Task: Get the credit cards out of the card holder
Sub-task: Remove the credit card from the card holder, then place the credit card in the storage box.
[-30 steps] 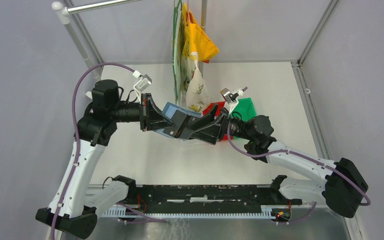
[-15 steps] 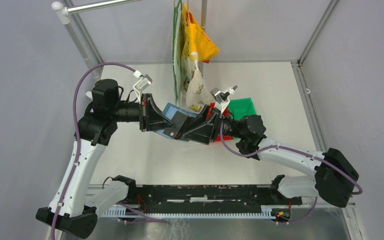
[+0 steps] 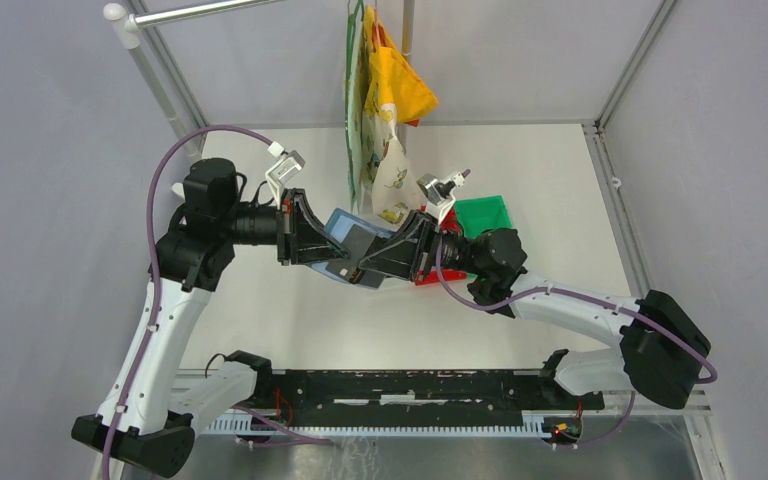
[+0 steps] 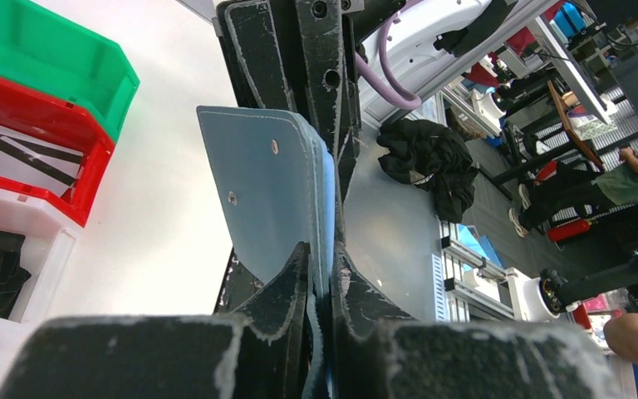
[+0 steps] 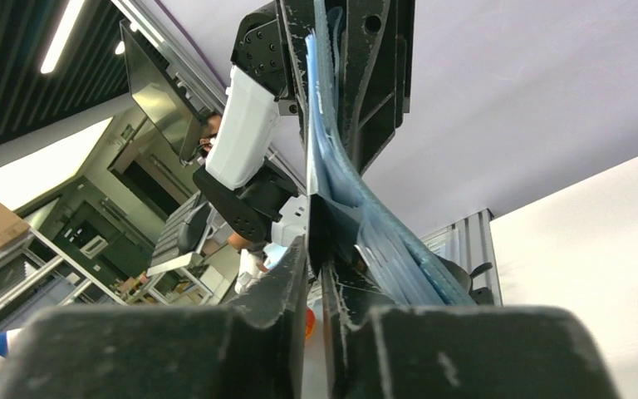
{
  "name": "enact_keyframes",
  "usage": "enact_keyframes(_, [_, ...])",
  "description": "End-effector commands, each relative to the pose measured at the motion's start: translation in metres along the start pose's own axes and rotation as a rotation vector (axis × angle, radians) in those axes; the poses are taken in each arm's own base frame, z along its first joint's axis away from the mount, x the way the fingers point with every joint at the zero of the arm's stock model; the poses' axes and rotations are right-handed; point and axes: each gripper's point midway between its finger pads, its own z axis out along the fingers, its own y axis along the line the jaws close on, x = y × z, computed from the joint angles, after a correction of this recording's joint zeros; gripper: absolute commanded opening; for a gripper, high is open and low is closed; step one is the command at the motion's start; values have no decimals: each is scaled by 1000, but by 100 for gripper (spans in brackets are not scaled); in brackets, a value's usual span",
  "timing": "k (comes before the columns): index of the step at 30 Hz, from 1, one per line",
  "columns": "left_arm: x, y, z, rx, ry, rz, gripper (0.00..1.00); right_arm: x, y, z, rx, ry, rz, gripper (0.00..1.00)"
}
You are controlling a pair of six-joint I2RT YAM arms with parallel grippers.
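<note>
The teal-blue card holder (image 3: pixel 338 222) hangs open above the table between the two arms. My left gripper (image 3: pixel 322 248) is shut on the holder's left edge; in the left wrist view the holder (image 4: pixel 270 187) rises from between the closed jaws (image 4: pixel 322 278). A dark credit card (image 3: pixel 361 240) shows in the holder's pocket. My right gripper (image 3: pixel 368 266) has come in from the right, and its jaws (image 5: pixel 316 253) stand almost together on the thin dark edge of that card (image 5: pixel 312 218). The holder's pale blue inner pockets (image 5: pixel 357 208) fan out beside it.
A green bin (image 3: pixel 485 215) and a red bin (image 3: pixel 426 278) sit behind my right wrist. The red bin (image 4: pixel 83 179) holds pale striped cards (image 4: pixel 17 154), and a white bin (image 4: pixel 37 249) holds dark ones. Cloth bags (image 3: pixel 385 100) hang from the top rail over the table's middle.
My right arm has slid left to the card holder, and its jaws have gone from wide open to shut on the dark card. The left arm has kept still.
</note>
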Motion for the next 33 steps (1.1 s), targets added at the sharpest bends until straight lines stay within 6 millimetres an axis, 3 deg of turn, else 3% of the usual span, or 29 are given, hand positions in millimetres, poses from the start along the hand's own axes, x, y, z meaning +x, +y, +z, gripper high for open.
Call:
enact_keyframes(1, [-5, -13, -2, 40, -1, 34, 2, -23, 36, 6, -110, -67, -85, 4])
enact_keyframes(2, [-5, -13, -2, 38, 0, 34, 2, -22, 35, 5, -101, -63, -88, 0])
enact_keyframes(14, [-6, -8, -3, 4, 11, 62, 2, -9, 13, -36, 38, -58, -122, 0])
enact_keyframes(19, [-6, 10, -5, -101, 20, 101, 2, -1, -2, -60, 135, -16, -158, 0])
enact_keyframes(23, [-10, 44, -15, -302, 27, 178, 2, 3, -30, -87, 313, 39, -210, 0])
enact_keyframes(26, [-13, 63, -23, -411, 37, 223, 2, 6, -63, -109, 506, 124, -260, 0])
enact_keyframes(33, [-9, 61, -24, -407, 48, 244, 2, 18, -124, -126, 725, 301, -284, 0])
